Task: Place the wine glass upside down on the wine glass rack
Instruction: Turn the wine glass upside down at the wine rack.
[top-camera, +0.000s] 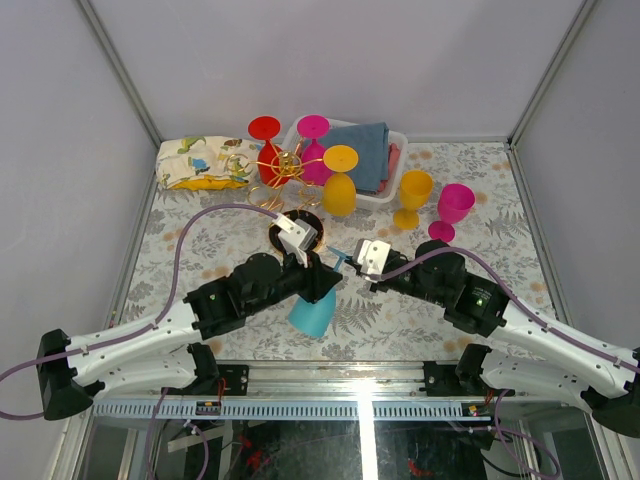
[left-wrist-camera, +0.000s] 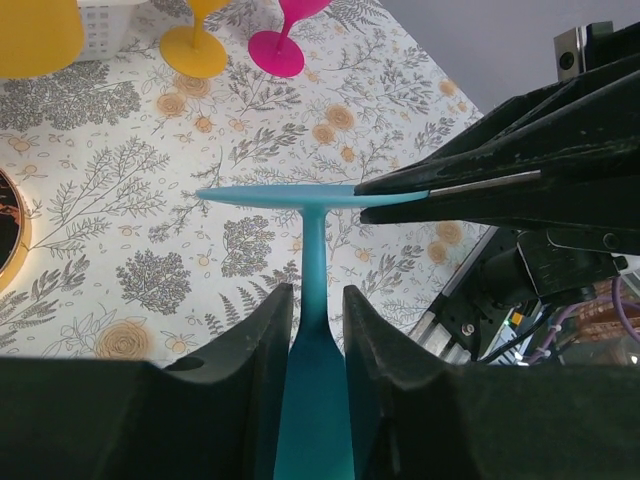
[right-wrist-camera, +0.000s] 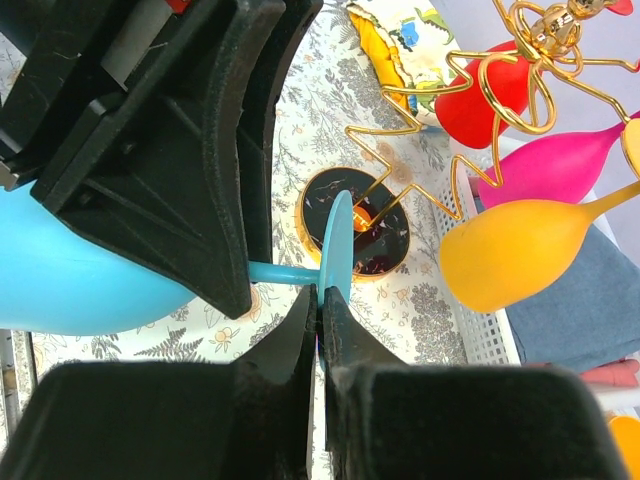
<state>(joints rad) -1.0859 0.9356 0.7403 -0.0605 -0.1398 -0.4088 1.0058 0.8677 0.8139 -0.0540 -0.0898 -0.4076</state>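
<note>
Blue wine glass (top-camera: 312, 313): we see it sideways in the air above the worktop.
Right claw (right-wrist-camera: 320, 300): pinching its foot (right-wrist-camera: 336, 240).
Left claw (left-wrist-camera: 318, 295): straddles stem (left-wrist-camera: 313, 255); grip we cannot tell.

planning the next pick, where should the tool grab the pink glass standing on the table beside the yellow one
Probably the thin stem of the pink glass, between bowl and foot, coming in level from its right or near side: it stands upright, and the yellow glass stands close on its left.
</note>
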